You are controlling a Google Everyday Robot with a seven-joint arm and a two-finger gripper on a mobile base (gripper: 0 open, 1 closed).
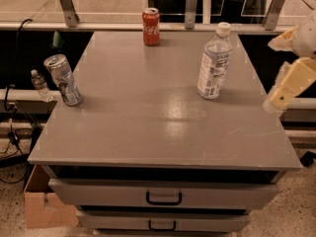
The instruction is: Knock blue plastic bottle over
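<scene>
**Bottle upright, gripper moving in at the table's right edge**

The blue plastic bottle (214, 63) stands on the right half of the grey cabinet top (148, 117), toward the back. Its white cap is up and its long axis is close to vertical, so the knock is not yet done. The gripper (277, 98) hangs at the far right of the camera view, beyond the table's right edge and a little nearer the front than the bottle. Only a cream-coloured part of it shows, and whether it is open or closed cannot be told from here; it holds nothing that can be seen.

From the gripper, the bottle lies to the left and slightly farther back, apart from it, with bare tabletop and open air between them. A sideways sweep to the left, meeting the bottle high on its body, looks like the simplest way to tip it. It would probably fall toward the middle of the table, where there is room.

Nothing stands in that path. The red Coca-Cola can (151, 26) sits at the back edge, well to the bottle's left. The silver patterned can (63, 79) stands near the left edge, tilted in this view. A tiny clear bottle (40, 85) sits beyond that edge, seemingly on a ledge off the table. Below the top are two drawers (163, 194), and a cardboard box (42, 209) is on the floor at lower left.
</scene>
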